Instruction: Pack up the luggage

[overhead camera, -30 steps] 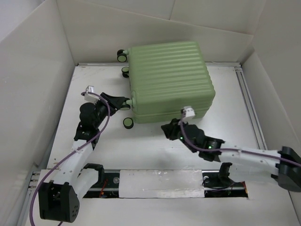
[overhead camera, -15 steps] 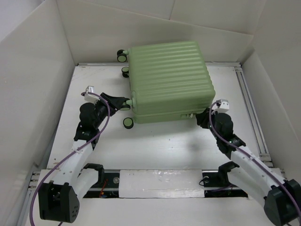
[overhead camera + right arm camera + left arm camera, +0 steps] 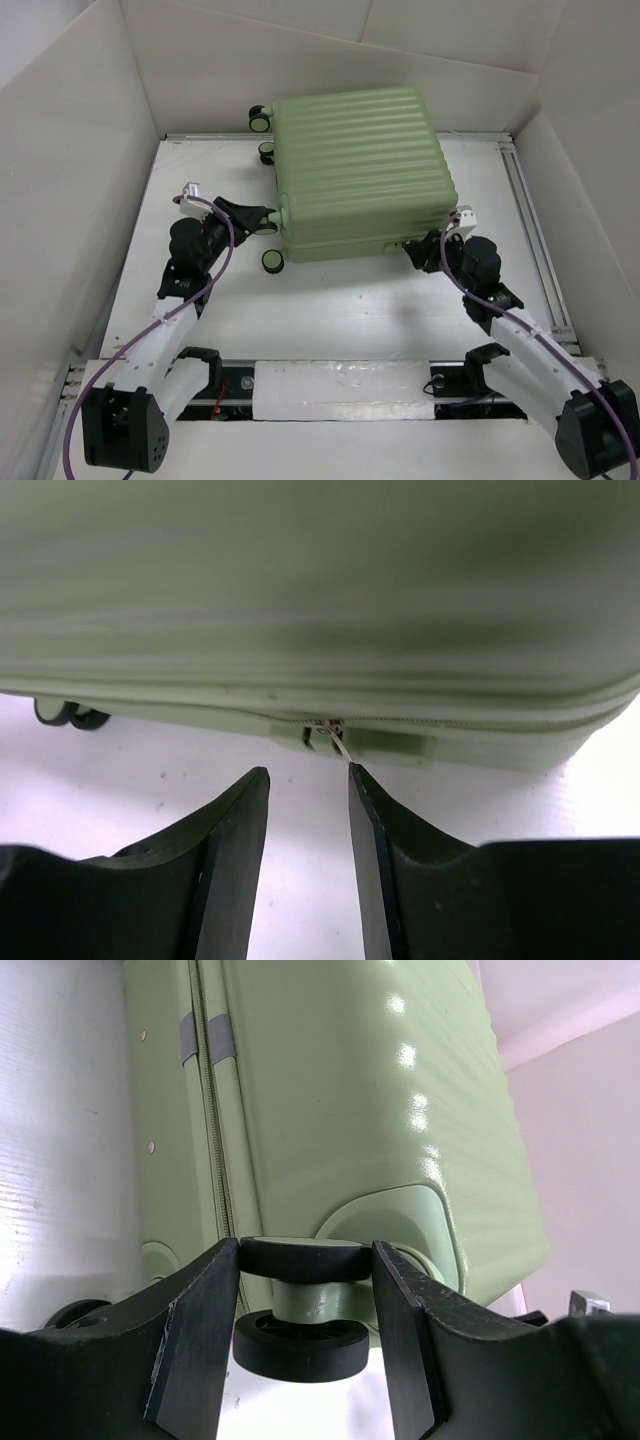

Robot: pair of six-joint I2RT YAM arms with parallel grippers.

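Note:
The luggage [image 3: 360, 170], a pale green ribbed suitcase, lies flat and closed at the back of the table. My left gripper [image 3: 268, 220] is at its left front corner, shut on a black-and-green wheel [image 3: 300, 1343], whose upper disc sits squeezed between the fingers [image 3: 306, 1250]. My right gripper [image 3: 418, 252] stands open at the front right edge of the luggage [image 3: 320, 600]. In the right wrist view the gripper [image 3: 307, 772] points at the zip seam, and a thin metal zipper pull [image 3: 338, 744] touches the tip of the right finger.
Other wheels show at the suitcase's left side [image 3: 259, 118], [image 3: 266, 150] and front left [image 3: 272, 261]. White walls [image 3: 60, 180] enclose the table. A metal rail [image 3: 530, 220] runs along the right. A white strip [image 3: 340, 390] covers the near edge between the arm bases.
My right arm has swung from the middle of the suitcase's front edge to its front right corner, and its jaws have widened. The left arm and the suitcase have not moved.

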